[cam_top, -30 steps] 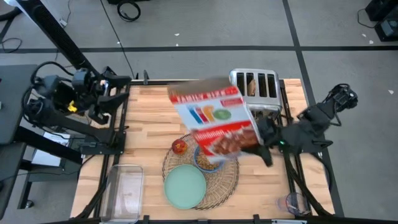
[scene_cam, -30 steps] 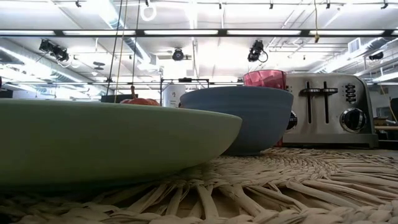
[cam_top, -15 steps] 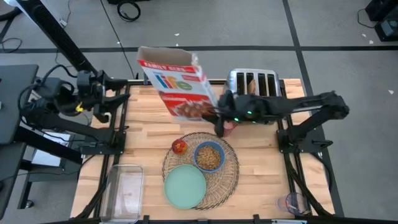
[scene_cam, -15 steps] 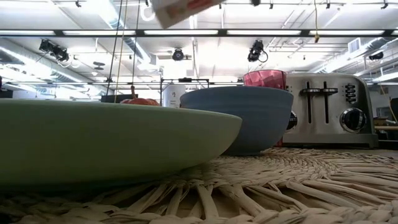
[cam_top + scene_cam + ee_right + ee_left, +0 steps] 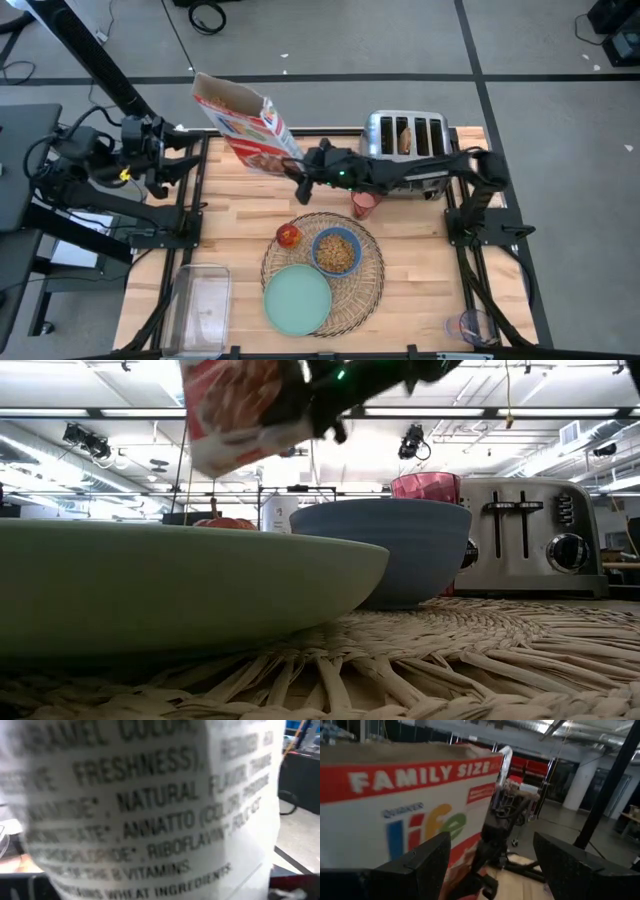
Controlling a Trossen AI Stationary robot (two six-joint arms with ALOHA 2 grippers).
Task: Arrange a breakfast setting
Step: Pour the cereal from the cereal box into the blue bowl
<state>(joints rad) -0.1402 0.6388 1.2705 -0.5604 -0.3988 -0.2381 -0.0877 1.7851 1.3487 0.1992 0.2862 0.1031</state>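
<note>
A round woven placemat [image 5: 360, 290] bears a mint-green plate [image 5: 297, 300] and a blue bowl [image 5: 336, 251] with cereal in it. A red apple [image 5: 289, 236] sits at the mat's far left edge and a pink cup [image 5: 364, 205] just beyond it. A toast slice [image 5: 404, 140] stands in the toaster [image 5: 425, 150]. My right gripper [image 5: 292, 166] is shut on a Life cereal box [image 5: 240, 120], which it holds over the table's far left part. My left gripper [image 5: 190, 150] stands open at the far left edge and faces the box [image 5: 405, 815]. My right gripper pinches the cereal box between its two fingers at the lower part of its narrow side [image 5: 283, 158]. The fingers reach in about level from the table's right. The box [image 5: 240, 410] hangs clear of the table, nearly upright and leaning a little, its open top up.
A clear plastic bin [image 5: 200, 310] lies at the near left corner. The chrome toaster [image 5: 530, 535] stands at the far right, with my right arm [image 5: 420, 172] stretched across in front of it. Bare wood shows left of the mat [image 5: 230, 230].
My right gripper has swung the cereal box from above the bowl toward the table's far left and down. The box has turned from lying tipped with its front up to nearly upright. The bowl, once covered by the box, now shows its cereal.
</note>
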